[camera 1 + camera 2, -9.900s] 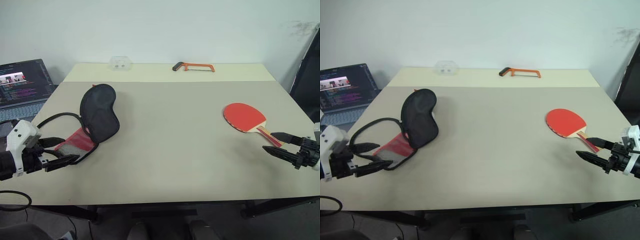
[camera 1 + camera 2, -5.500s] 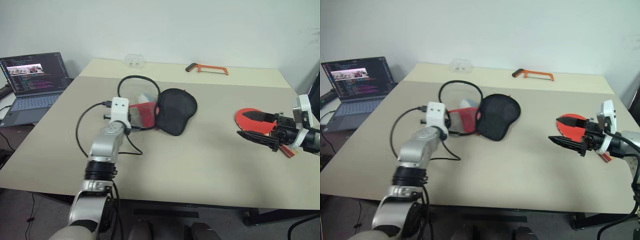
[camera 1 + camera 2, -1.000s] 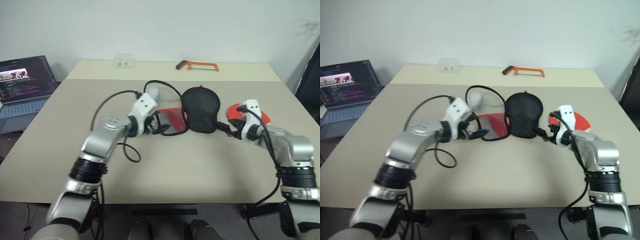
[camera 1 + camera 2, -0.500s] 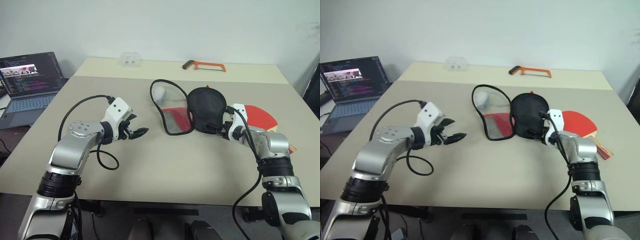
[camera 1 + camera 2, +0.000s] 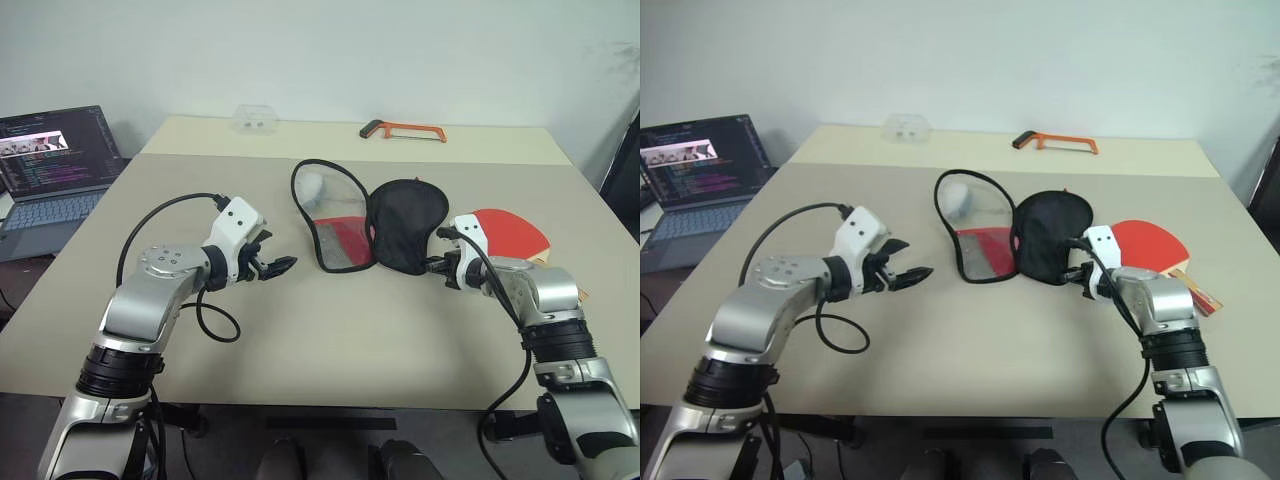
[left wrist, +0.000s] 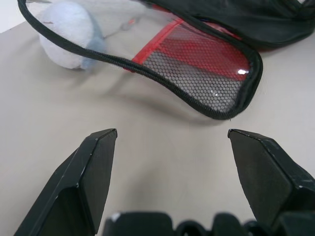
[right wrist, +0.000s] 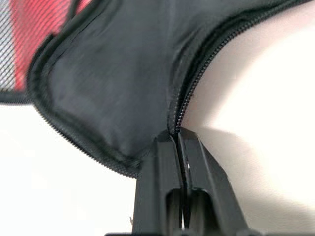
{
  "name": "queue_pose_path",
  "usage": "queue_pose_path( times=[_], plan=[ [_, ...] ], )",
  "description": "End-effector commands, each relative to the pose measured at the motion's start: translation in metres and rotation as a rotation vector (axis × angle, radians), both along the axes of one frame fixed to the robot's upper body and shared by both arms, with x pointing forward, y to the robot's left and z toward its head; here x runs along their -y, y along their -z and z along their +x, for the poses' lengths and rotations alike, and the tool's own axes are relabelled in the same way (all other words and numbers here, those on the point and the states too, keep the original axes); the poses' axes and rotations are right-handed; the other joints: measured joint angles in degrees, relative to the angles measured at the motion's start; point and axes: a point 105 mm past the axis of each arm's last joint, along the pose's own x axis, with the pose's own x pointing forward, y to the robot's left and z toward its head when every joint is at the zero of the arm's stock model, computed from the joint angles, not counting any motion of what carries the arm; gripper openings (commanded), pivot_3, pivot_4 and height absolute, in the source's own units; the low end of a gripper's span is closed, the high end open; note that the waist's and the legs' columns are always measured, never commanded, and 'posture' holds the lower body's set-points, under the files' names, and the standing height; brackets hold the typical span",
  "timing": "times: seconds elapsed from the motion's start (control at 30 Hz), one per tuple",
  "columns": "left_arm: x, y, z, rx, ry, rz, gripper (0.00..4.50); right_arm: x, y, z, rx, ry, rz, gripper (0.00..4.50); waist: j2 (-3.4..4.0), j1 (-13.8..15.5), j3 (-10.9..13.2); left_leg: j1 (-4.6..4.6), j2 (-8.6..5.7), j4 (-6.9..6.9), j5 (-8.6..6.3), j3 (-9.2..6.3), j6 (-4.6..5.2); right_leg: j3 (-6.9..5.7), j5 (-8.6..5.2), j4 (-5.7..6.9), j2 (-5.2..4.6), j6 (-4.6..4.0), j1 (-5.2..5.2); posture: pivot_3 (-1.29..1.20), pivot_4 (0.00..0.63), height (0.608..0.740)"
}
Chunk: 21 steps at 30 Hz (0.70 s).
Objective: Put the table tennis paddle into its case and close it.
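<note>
Lying unzipped mid-table (image 5: pixel 330 345): case (image 5: pixel 405 225), black half to the right, red mesh half (image 5: pixel 340 240) to the left, zipper edging looping up toward the far side. Pinching the zipper edge at the black half's near corner: right end effector (image 5: pixel 1077 272), fingers pressed together on the fabric, likely for lifting that flap and opening a mouth. Hovering clear of the mesh half, fingers spread and holding nothing: left end effector (image 5: pixel 280 265), seemingly freed for the next grasp. Resting flat just right of the case, partly behind the right wrist: paddle (image 5: pixel 510 232), not yet inserted. Sitting unused at the far edge: hacksaw (image 5: pixel 400 130).
</note>
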Motion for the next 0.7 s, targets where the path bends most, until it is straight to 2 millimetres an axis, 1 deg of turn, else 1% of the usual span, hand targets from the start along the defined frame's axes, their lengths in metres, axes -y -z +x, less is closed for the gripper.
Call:
queue_pose_path(
  times=[0.03, 0.33, 0.47, 0.63, 0.7],
  plan=[
    [0.006, -0.012, 0.002, 0.050, 0.020, -0.001, 3.96, 0.007, -0.006, 0.004, 0.054, -0.072, -0.138, 0.02, 0.00, 0.00, 0.00, 0.00, 0.00, 0.00, 0.00, -0.01, 0.00, 0.00, 0.00, 0.00, 0.00, 0.00, 0.01, 0.00, 0.150, 0.740],
    [0.011, -0.011, 0.003, 0.047, 0.031, -0.003, 3.96, 0.023, -0.015, 0.030, 0.143, -0.188, -0.407, 0.02, 0.00, -0.02, 0.00, 0.00, -0.01, 0.14, 0.00, -0.01, 0.00, -0.01, 0.02, 0.02, -0.01, 0.02, 0.04, 0.00, 0.150, 0.740],
    [0.011, -0.011, 0.003, 0.047, 0.031, -0.004, 3.96, 0.030, -0.020, 0.040, 0.155, -0.198, -0.457, 0.02, 0.00, 0.03, 0.00, 0.00, -0.01, 0.15, 0.00, -0.01, 0.00, -0.01, 0.02, 0.02, -0.02, 0.03, 0.05, 0.00, 0.150, 0.740],
    [0.011, -0.010, 0.002, 0.044, 0.029, 0.000, 3.96, 0.045, -0.021, 0.049, 0.175, -0.193, -0.561, 0.02, 0.00, 0.06, 0.00, 0.00, -0.01, 0.12, 0.00, -0.02, -0.01, -0.02, 0.02, 0.01, -0.03, 0.02, 0.04, 0.00, 0.150, 0.740],
    [0.011, -0.010, 0.002, 0.043, 0.029, 0.002, 3.96, 0.046, -0.024, 0.053, 0.195, -0.193, -0.572, 0.02, 0.00, 0.07, 0.00, 0.00, -0.02, 0.12, 0.00, -0.01, -0.01, -0.01, 0.02, 0.01, -0.04, 0.02, 0.04, 0.00, 0.150, 0.740]
  ],
)
